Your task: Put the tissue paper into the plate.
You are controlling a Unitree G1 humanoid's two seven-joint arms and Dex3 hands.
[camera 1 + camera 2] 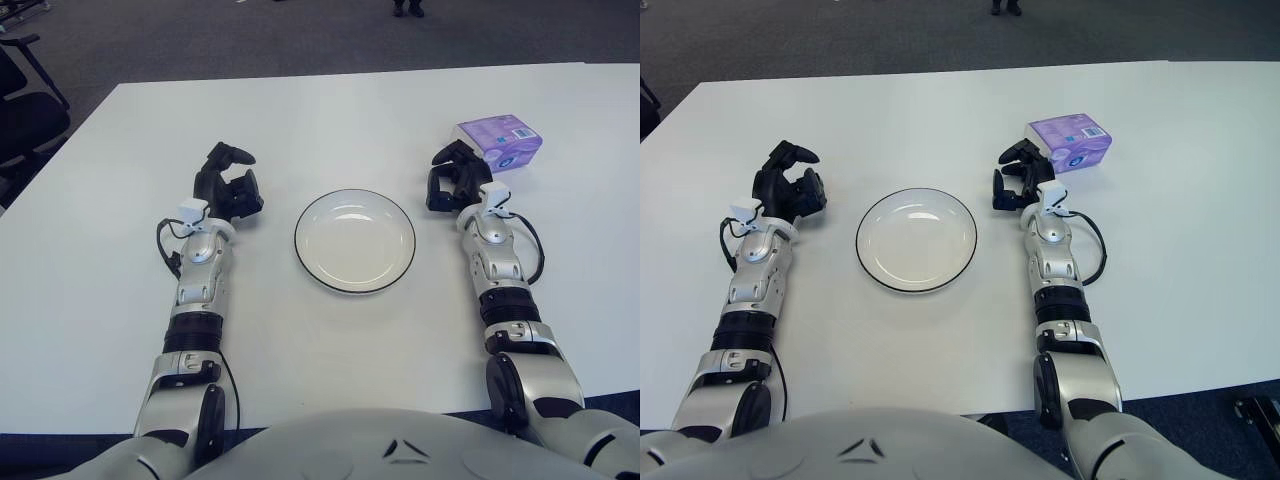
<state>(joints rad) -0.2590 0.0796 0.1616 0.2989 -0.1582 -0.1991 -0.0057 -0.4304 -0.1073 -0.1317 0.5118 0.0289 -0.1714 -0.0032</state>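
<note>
A white table (330, 120) fills most of the view, with dark carpet (300, 30) beyond its far edge. Near the middle of the table sits a round white plate (355, 240) with a thin dark rim, and nothing lies in it.

The tissue paper (500, 141) is a small purple pack lying flat on the table, at about two o'clock from the plate and well apart from it. It is not in the plate.

The right hand (455, 177) shows at about three o'clock from the plate, just beside the pack on the pack's near-left side. Its dark fingers (447, 157) are loosely curled and reach toward the pack's near-left corner; they come right up to it, but whether they actually touch it cannot be told. They do not close around the pack and hold nothing. The right forearm (497, 262) stretches back toward the robot's body along the table.

The left hand (228, 187) shows at about nine o'clock from the plate, near its rim but apart from it. Its fingers are loosely bent, one raised and pointing away from the robot, and it holds nothing. A black chair (25, 110) stands off the table's far-left corner
</note>
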